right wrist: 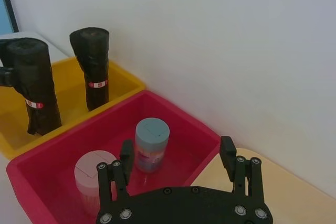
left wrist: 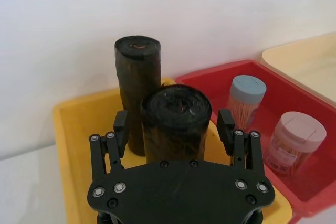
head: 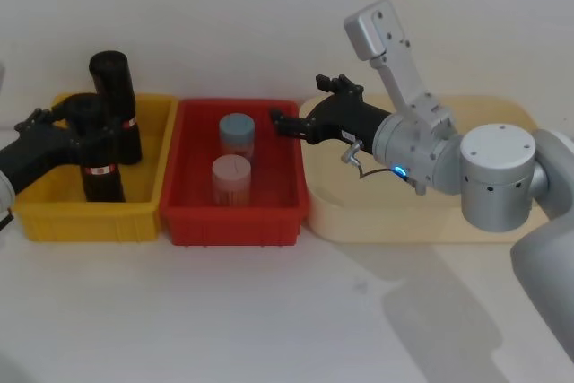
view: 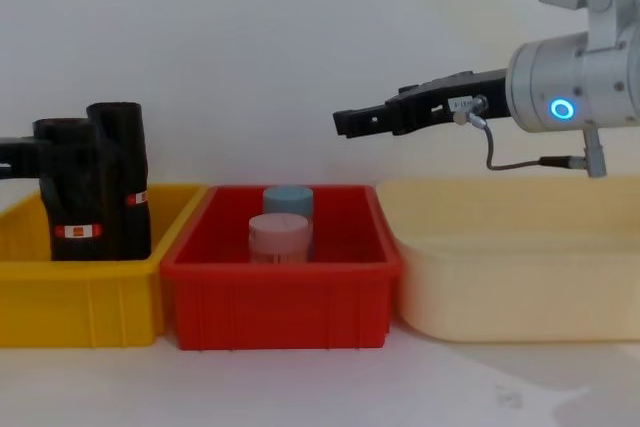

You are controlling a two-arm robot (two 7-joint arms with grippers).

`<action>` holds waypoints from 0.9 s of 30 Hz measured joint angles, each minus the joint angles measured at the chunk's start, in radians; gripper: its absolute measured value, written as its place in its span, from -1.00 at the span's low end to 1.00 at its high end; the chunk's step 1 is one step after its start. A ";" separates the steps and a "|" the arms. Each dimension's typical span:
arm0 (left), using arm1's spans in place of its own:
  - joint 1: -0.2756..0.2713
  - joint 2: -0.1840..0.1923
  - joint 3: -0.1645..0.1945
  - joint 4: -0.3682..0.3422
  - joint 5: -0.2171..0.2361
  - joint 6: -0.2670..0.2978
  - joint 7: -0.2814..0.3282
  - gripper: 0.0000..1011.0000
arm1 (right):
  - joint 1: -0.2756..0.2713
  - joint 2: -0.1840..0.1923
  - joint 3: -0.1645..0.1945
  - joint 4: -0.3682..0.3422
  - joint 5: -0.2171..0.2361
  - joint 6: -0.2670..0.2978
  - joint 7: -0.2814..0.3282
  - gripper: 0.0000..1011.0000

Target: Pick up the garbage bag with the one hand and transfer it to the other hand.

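Where the yellow bin point(head: 90, 221) sits at the left end of the bench point(head: 269, 320), we find the garbage bag point(head: 100, 184) standing on end inside it, toward the front wall, with its base on the bin floor. Its red-and-white label band point(head: 99, 169) runs around the lower part of the roll. The left hand point(left wrist: 174, 124) reaches in from the bench's left edge and sits around the upper part of this roll. Its fingers point(left wrist: 227, 124) are released, one on each side of the roll, and a narrow gap shows beside at least one pad. We cannot confirm that either pad touches the plastic.

A second roll point(head: 112, 78) of the same kind stands at the bin's rear right corner, just behind the first. We cannot tell whether the two touch.

The red bin point(head: 229, 221) sits at the middle of the bench, against the yellow bin. It holds a blue-lidded jar point(head: 238, 132) toward the rear and a pink-lidded jar point(head: 230, 177) just in front of it, both upright.

The right hand point(head: 280, 121) is in the air above the right rear part of the red bin, well above the jars. Its fingers are spread apart and hold nothing. Its arm reaches in over the cream tray point(head: 404, 221) at the right end of the bench, and a ring point(view: 562, 109) on that arm is lit blue.
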 joint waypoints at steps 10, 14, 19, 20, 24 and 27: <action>-0.057 -0.014 0.034 0.053 0.024 -0.013 -0.013 0.98 | 0.004 -0.002 0.005 0.017 0.008 -0.006 0.039 0.98; -0.068 -0.017 0.041 0.063 0.029 -0.016 -0.016 0.98 | 0.012 -0.005 0.005 0.033 0.028 -0.003 0.076 0.98; -0.077 -0.020 0.047 0.072 0.033 -0.018 -0.017 0.98 | 0.023 -0.015 0.004 0.061 0.057 0.005 0.117 0.98; -0.080 -0.021 0.048 0.074 0.034 -0.018 -0.018 0.98 | 0.027 -0.019 0.003 0.073 0.065 0.008 0.128 0.98; -0.085 -0.022 0.051 0.079 0.036 -0.020 -0.019 0.98 | 0.037 -0.031 0.000 0.100 0.086 0.014 0.158 0.98; -0.088 -0.023 0.052 0.081 0.038 -0.020 -0.020 0.98 | 0.043 -0.040 -0.003 0.120 0.098 0.017 0.175 0.98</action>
